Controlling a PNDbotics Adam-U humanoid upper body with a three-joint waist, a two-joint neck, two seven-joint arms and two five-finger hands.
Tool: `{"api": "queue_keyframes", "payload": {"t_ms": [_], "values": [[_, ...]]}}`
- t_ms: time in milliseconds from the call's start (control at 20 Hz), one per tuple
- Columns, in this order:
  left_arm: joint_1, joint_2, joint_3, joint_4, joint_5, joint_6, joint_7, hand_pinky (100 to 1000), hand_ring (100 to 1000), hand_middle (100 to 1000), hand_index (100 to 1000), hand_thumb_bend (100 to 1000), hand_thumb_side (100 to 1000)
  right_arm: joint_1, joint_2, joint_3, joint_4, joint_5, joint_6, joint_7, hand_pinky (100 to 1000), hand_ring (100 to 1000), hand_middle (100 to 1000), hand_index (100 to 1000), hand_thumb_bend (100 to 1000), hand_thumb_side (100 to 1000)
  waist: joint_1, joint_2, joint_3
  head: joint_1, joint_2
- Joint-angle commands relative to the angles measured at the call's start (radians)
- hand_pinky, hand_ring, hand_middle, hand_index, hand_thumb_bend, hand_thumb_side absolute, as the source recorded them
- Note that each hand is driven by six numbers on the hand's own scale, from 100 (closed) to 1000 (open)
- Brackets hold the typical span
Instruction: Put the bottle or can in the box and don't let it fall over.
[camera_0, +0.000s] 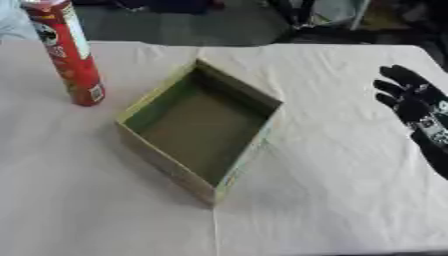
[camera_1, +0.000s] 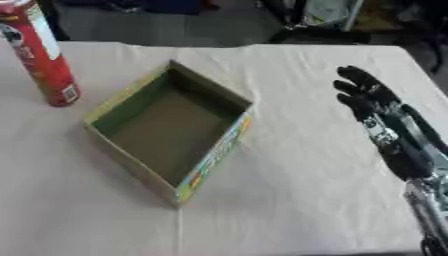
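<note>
Your surface (camera_0: 350, 165) is a wrinkled pale cloth running to a dark cluttered floor at 12 o'clock, with the red can (camera_0: 66, 50) upright at 10 o'clock just beside the empty open box (camera_0: 166, 155) at centre, and your right hand (camera_1: 376, 107) at 3 o'clock, fingers straight and spread, holding nothing.

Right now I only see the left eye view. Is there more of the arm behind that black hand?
Observer: Yes. The right eye view shows the right hand, fingers straight, joined to a forearm that runs down to the lower right corner.
Operator: Is the box plain on the outside?
Observer: No. The right eye view shows bright coloured print along the outer right wall of the box.
</note>
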Motion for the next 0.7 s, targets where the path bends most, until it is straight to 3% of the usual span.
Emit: {"api": "queue_keyframes", "payload": {"t_ms": [50,400,700], "values": [[-0.020,0.026,0.008,0.006,-0.012,-0.010,-0.002,1000,1000,1000,965,305,678,-0.007,-0.018,-0.005,-0.019,0.010,-0.001,0.003,1000,1000,1000,1000,100,725,0.007,-0.005,0.005,0.010,0.013],[-0.020,0.028,0.010,-0.003,-0.008,-0.017,-0.011,1000,1000,1000,966,310,684,0.015,-0.018,-0.015,-0.019,0.040,-0.016,-0.009,1000,1000,1000,1000,100,734,0.009,0.006,0.039,0.024,-0.002],[-0.040,0.029,-0.002,-0.010,-0.014,-0.021,-0.031,1000,1000,1000,965,319,683,0.031,-0.004,-0.016,-0.019,0.071,-0.020,-0.017,1000,1000,1000,1000,100,742,0.012,0.014,0.028,0.023,-0.021]]}}
